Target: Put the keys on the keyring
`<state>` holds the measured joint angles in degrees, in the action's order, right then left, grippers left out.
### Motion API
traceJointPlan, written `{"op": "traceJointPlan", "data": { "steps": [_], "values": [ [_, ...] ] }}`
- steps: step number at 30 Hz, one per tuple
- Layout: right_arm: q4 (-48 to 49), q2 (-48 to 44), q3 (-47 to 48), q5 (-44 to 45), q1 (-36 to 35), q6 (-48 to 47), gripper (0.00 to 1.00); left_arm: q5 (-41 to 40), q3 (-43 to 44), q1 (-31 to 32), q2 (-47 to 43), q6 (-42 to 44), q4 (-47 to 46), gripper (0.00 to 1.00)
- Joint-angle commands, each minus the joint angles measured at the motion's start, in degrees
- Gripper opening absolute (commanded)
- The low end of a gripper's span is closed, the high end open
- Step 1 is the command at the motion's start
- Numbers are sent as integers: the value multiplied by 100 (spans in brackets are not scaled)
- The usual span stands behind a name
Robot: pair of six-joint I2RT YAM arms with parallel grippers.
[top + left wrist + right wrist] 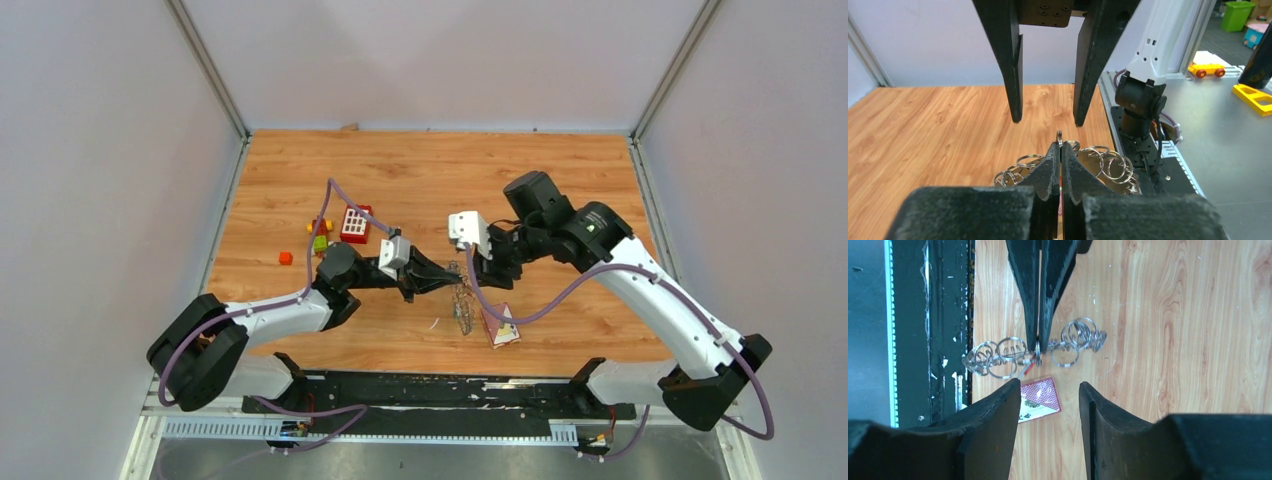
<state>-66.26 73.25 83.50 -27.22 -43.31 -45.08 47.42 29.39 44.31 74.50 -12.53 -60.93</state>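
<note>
- Left end effector [1060, 147] clamps shut on the keyring [980, 360], which lies strung near to far.
- I see the right end effector [1048, 387] open, empty, just right of it.

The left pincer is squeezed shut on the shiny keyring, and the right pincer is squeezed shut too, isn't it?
Not quite. The left pincer is squeezed shut on the shiny keyring, but the right pincer is open, not shut. The right wrist view shows its two fingers standing well apart.

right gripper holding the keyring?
No, the right gripper stands open and empty, while the left gripper pinches the keyring.
</note>
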Motion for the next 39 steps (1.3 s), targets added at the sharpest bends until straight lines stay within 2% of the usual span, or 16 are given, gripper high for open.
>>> {"op": "traceJointPlan", "data": {
  "steps": [1, 9, 14, 24, 31, 39],
  "values": [
    [601, -585, -396, -1148, 501, -20, 47, -173, -83, -54, -166, -530, -1312, 0],
    [1214, -924, -1220, -1979, 623, -57, 47, -147, -127, -55, -150, -775, -1596, 0],
    [1404, -828, -1324, -2022, 626, 14, 44, -140, -111, -55, -140, -784, -1593, 0],
    [1535, -835, -1326, -1874, 629, 87, 30, -22, -104, -55, -126, -800, -1567, 0],
    [1678, -861, -1489, -1881, 624, 128, 12, 53, -102, -54, -105, -887, -1738, 0],
    [1971, -838, -1730, -2116, 627, 293, 5, 285, -135, -55, -26, -926, -1968, 0]
  ]
}}
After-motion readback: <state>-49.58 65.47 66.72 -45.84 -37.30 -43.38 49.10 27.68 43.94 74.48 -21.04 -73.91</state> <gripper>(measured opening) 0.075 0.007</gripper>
